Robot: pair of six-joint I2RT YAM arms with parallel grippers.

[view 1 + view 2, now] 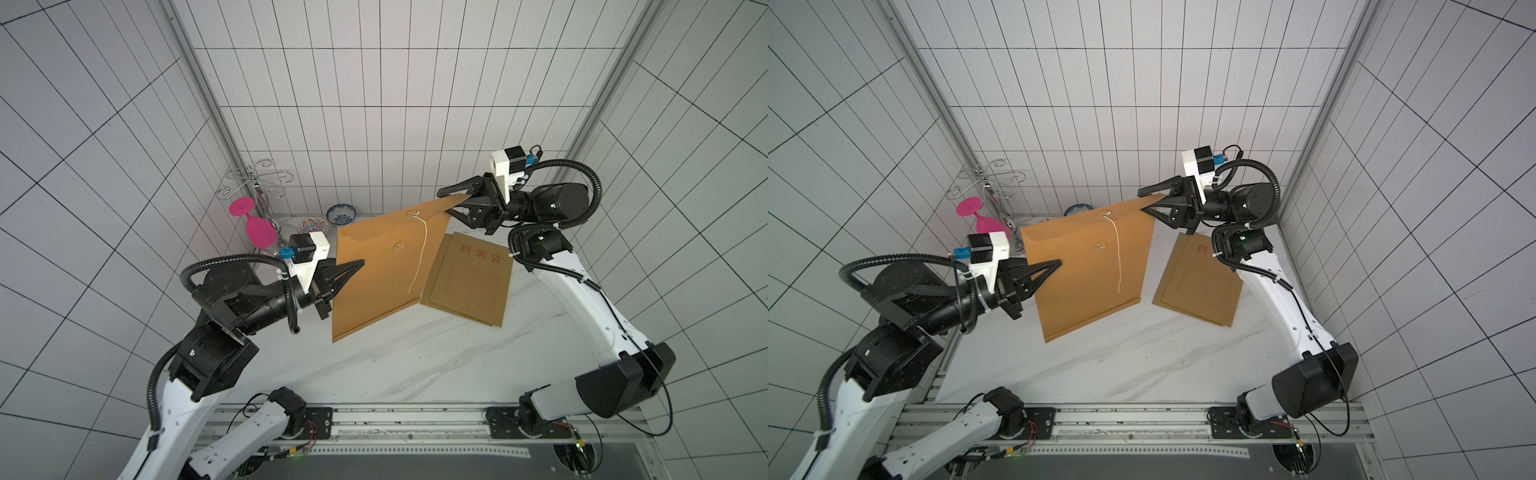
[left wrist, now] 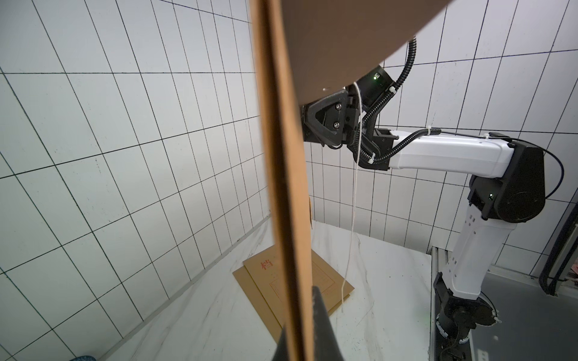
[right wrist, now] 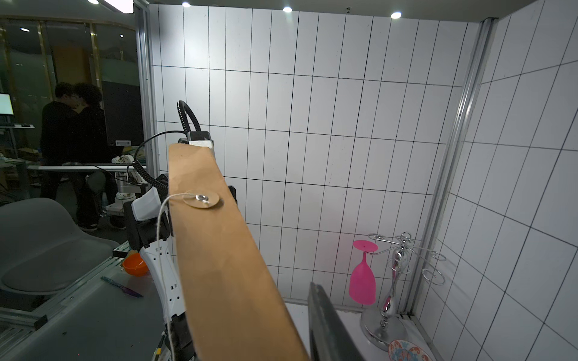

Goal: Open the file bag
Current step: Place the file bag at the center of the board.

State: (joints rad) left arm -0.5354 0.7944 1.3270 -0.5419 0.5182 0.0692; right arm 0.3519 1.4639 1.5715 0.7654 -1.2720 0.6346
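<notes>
My left pincer pinches the file bag aloft so my right pincer, spread, straddles the flap.

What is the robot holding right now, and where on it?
The left gripper is shut on the file bag at its long side edge. The right gripper has jaws apart around the flap corner; no firm pinch shows.

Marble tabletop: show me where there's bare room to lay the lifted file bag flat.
Widest free patch: the tabletop strip between the front rail and the near edges of the lifted file bag and the flat file bag. Crowded: the far left corner, with glass rack, pink goblet, patterned plate and blue bowl; the flat file bag fills the far right.
</notes>
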